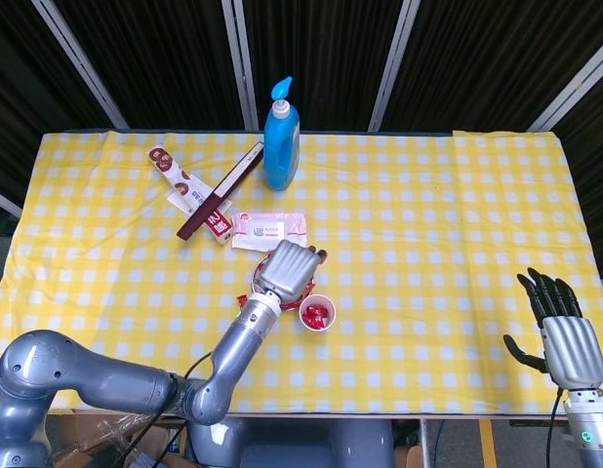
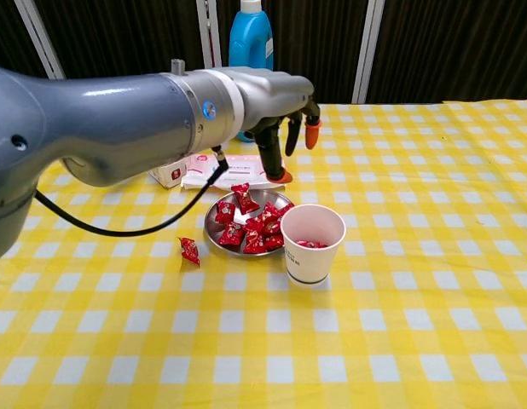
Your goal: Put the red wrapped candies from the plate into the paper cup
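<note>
A white paper cup [image 2: 313, 247] stands on the cloth just right of a small metal plate [image 2: 210, 228]. Red wrapped candies [image 2: 251, 227] lie heaped on the plate, and a few more candies [image 1: 317, 314] show inside the cup [image 1: 318, 312]. My left hand [image 2: 276, 119] hangs above the plate's far edge, fingers pointing down and apart, holding nothing. In the head view that left hand [image 1: 287, 266] covers most of the plate. One loose candy [image 2: 188, 250] lies on the cloth left of the plate. My right hand [image 1: 555, 330] is at the table's front right, fingers spread and empty.
A blue pump bottle [image 1: 280, 136] stands at the back centre. A white wipes pack [image 1: 270, 228] lies just behind the plate. Snack packets and a dark flat box [image 1: 219, 190] lie at the back left. The yellow checked cloth [image 1: 438, 234] covers the table.
</note>
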Controlling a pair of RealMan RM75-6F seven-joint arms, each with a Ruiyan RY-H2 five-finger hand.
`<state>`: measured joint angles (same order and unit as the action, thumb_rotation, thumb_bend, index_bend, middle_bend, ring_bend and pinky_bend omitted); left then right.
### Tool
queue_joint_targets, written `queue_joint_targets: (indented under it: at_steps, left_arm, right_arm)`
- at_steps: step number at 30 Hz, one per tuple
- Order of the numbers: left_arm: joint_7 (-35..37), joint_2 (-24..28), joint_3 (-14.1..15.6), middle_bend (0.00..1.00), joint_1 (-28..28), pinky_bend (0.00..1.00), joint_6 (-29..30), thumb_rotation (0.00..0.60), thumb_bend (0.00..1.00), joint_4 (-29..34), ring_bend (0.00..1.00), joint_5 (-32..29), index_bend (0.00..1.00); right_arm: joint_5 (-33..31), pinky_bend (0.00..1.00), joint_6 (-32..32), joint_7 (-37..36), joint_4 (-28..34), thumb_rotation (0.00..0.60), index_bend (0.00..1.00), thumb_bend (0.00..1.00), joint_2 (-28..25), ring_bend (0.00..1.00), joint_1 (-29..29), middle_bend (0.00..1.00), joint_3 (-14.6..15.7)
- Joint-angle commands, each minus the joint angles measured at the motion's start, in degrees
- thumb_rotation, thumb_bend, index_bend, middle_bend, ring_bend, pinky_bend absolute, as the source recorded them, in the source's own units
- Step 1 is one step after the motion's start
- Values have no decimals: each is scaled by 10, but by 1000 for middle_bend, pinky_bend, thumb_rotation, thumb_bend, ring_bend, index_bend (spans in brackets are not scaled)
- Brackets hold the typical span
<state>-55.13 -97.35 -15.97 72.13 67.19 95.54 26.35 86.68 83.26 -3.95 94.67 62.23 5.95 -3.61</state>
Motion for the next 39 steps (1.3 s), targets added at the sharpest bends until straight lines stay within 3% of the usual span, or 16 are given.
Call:
queue_joint_targets:
  at_steps: [1,7,15,26,34,39]
  left_arm:
    - [-4,7,8,298,-6,917,-8,600,295,-18,866,-17,271]
    - [-16,-6,22,253,-6,916,-37,600,211,-67,865,-61,228]
    - [-14,-43,27,264,1,916,-64,600,209,-119,866,-71,229]
    - [-24,-84,33,318,8,916,-78,600,209,-165,866,-76,325]
    - [-29,-100,35,328,7,916,-86,600,210,-185,866,-78,343]
    - [-40,-110,39,368,8,916,-80,600,239,-199,866,-80,412]
  right_arm:
    - [0,0,0,1,0,600,0,357,0,0,0,0,0]
    - [-1,0,-2,0,1,600,0,356,0,0,1,0,0]
    - [-1,0,-2,-5,1,600,0,356,-2,0,1,0,0]
    - [0,0,-2,-9,2,600,0,357,-4,0,0,0,0]
    - [0,0,-2,-11,2,600,0,357,-4,0,0,0,1]
    - [-1,0,-3,-11,3,600,0,356,-5,0,0,0,0]
